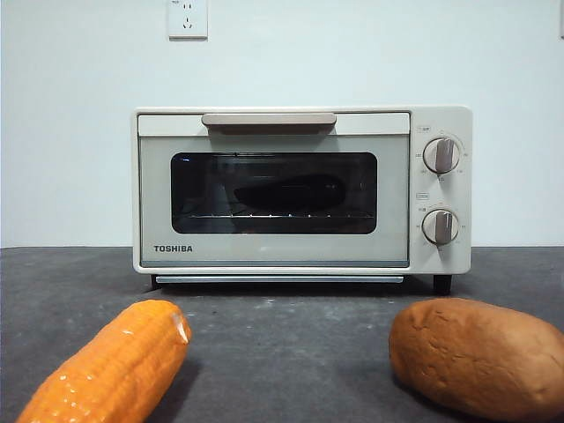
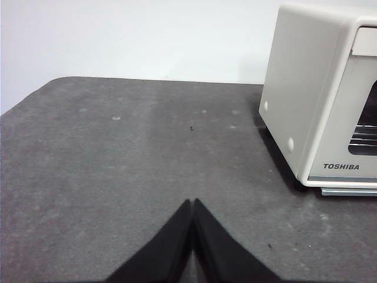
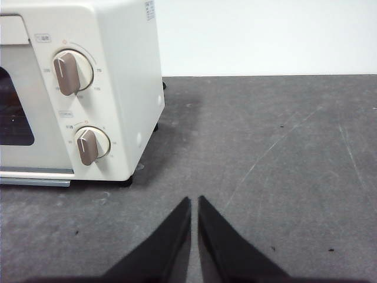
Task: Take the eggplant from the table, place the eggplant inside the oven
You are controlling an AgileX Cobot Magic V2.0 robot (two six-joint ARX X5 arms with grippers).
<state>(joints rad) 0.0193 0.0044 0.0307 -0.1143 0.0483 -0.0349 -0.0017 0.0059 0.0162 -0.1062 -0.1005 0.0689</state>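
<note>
Eggplant (image 1: 289, 192): dim dark shape behind oven (image 1: 300, 189) door glass; stem cap, colour unreadable.
Corn cob (image 1: 110, 366): near end cut by bottom edge, front view.
Bread lump (image 1: 480, 354): right side cut by frame edge.
Dial markings around knobs (image 3: 72, 72): too small to read.
Wall socket (image 1: 187, 18): top cropped.
Oven in wrist views: partly cropped.

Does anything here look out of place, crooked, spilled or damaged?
Nothing stands out. The oven stands level with its door shut, and the eggplant lies on the rack inside. The corn and the bread lie on the table, intact. Both grippers hold nothing.
</note>
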